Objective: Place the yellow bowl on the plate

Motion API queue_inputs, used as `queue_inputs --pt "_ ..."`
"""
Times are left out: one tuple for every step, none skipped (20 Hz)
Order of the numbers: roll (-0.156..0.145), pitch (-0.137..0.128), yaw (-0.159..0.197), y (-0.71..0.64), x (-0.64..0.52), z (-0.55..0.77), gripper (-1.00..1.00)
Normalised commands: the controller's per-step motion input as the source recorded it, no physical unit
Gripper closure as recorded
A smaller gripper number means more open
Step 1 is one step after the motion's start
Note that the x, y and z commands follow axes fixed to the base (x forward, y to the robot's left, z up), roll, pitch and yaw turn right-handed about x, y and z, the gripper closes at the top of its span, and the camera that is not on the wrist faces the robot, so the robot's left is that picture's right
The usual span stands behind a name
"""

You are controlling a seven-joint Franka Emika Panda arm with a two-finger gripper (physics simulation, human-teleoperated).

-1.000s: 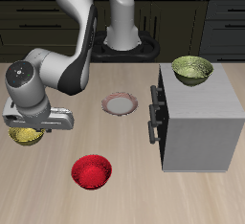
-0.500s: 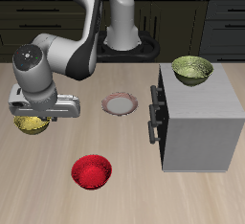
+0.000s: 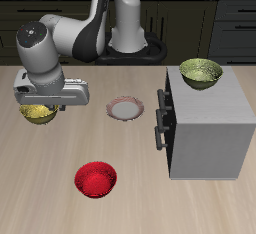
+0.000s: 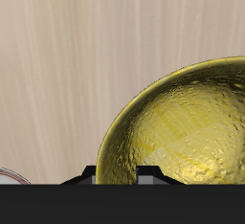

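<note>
Golden-yellow and glossy, the yellow bowl sits directly under the gripper, near the back of the pale wooden table. From the exterior view only a crescent of it shows — the gripper's grey body covers its upper part, so whether it rests on the wood or hangs just above cannot be told. The wrist view fills in more: the yellow bowl has a mottled, pebbled inside with an olive-gold rim, and it is cut off by the picture's edge and by the dark gripper housing. The finger tips show as dark shapes at the bottom edge of the wrist view. They appear clamped on the bowl's rim, though the contact itself is not visible.

Beside the bowl, across a stretch of bare wood, lies the plate — small, flat and round, pale grey-white in the middle with a reddish-pink rim. It is apart from the bowl, and nothing rests on it. A sliver of its rim also shows in the wrist view.

Nearer the table's front edge sits a red bowl, well apart from both. Past the plate stands a grey box-shaped cabinet with dark handles on its side, and on its top rests a duller olive-green bowl.
</note>
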Motion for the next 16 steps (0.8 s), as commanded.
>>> queue_inputs --pt "0.074 -0.020 -0.013 0.16 -0.15 0.03 1.00" --pt "0.056 -0.010 -0.024 0.25 -0.28 0.02 1.00" --pt "0.020 0.000 0.028 0.15 -0.19 0.03 1.00" --pt "-0.002 -0.021 0.011 0.09 -0.11 0.05 1.00" --pt "0.031 -0.034 0.017 0.07 -0.20 0.06 1.00" --pt "0.001 -0.058 0.040 0.03 -0.20 0.10 1.00" --pt "0.039 -0.019 -0.055 0.03 -0.17 0.13 1.00" --pt "-0.004 -0.056 -0.005 -0.03 -0.19 0.13 1.00" --pt "0.048 -0.067 0.016 0.11 -0.29 0.28 1.00" --pt "0.035 0.013 -0.067 0.03 -0.16 0.10 1.00" --pt "-0.001 -0.073 0.063 -0.01 -0.15 0.17 1.00" --pt "0.017 -0.023 -0.023 0.08 -0.18 0.12 1.00" --pt "0.012 -0.002 0.007 -0.06 -0.05 0.06 1.00" --pt "0.054 -0.045 -0.078 0.09 -0.31 0.28 1.00" --pt "-0.082 -0.053 0.087 -0.03 -0.21 0.15 1.00" --pt "0.040 0.005 -0.082 0.08 -0.21 0.12 1.00"
